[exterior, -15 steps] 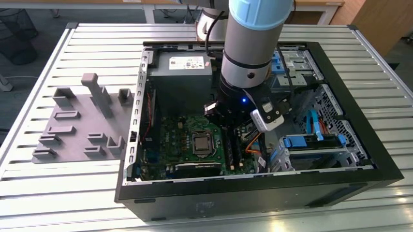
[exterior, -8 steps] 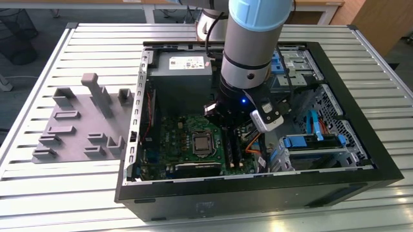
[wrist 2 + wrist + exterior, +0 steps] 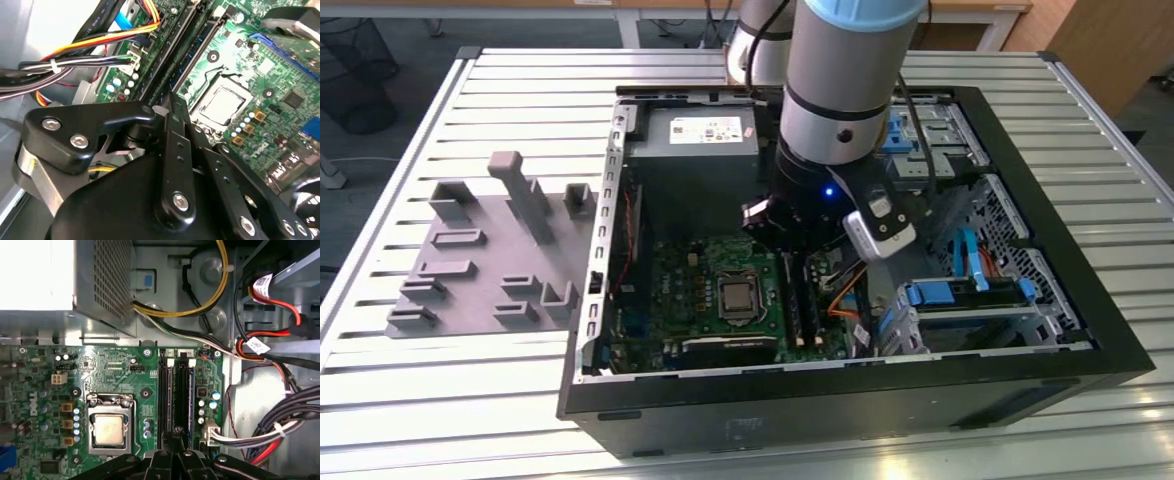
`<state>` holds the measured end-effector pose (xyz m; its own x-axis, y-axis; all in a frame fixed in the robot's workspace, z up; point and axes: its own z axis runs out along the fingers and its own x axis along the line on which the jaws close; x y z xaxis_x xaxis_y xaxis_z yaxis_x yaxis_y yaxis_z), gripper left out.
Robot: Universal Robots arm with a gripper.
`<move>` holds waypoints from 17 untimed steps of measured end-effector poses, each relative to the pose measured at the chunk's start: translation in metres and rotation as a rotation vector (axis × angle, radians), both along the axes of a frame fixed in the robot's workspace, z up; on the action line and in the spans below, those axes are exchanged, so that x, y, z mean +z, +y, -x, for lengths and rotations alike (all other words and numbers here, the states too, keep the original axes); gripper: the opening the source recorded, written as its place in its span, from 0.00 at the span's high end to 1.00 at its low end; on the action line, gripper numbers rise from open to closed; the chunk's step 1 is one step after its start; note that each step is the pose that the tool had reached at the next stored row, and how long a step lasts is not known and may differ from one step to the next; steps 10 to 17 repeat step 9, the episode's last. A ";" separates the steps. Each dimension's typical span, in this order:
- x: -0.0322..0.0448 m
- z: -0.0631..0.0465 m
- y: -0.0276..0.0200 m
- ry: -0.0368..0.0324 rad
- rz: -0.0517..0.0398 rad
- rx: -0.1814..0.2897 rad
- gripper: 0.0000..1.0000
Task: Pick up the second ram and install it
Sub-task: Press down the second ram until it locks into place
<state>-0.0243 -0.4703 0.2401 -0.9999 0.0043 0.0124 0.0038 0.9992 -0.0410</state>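
**benchwatcher:** Standing right next to the rig. The gripper [image 3: 177,436] has its jaws pulled together, with no gap I can make out between the black fingers [image 3: 172,112]. The tips sit right over one end of the memory slots, in between the two rows.

**slotfan:** Is it clamped on anything?

**benchwatcher:** No, nothing is pinched in there. In the first wrist view, two dark sticks stand edge-on in the slots, side by side. The second ram [image 3: 186,390] looks like the one further from the processor [image 3: 108,430], but I honestly can't tell the two apart.

**slotfan:** And around that?

**benchwatcher:** The green motherboard [image 3: 115,370] lies flat in the open computer case [image 3: 854,400], and the slots run just beside the processor socket. A bundle of black, red and white cables [image 3: 280,430] hangs on the other side of the slots. In the exterior view the arm [image 3: 841,90] comes straight down into the case, near the power supply [image 3: 694,130]. The grey tray [image 3: 480,260] with its upright posts sits on the slatted table [image 3: 454,400], outside the case on the exterior view's left.
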 end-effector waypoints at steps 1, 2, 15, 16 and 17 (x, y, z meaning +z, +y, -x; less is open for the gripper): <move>0.0010 0.000 0.0000 0.0000 0.0001 0.000 0.89; 0.0011 0.000 0.0000 0.0000 -0.0001 0.000 0.89; 0.0014 0.000 0.0000 0.0000 0.0000 0.000 0.89; 0.0014 0.000 0.0000 0.0000 0.0000 0.000 0.89; 0.0014 0.000 0.0000 0.0000 0.0000 0.000 0.89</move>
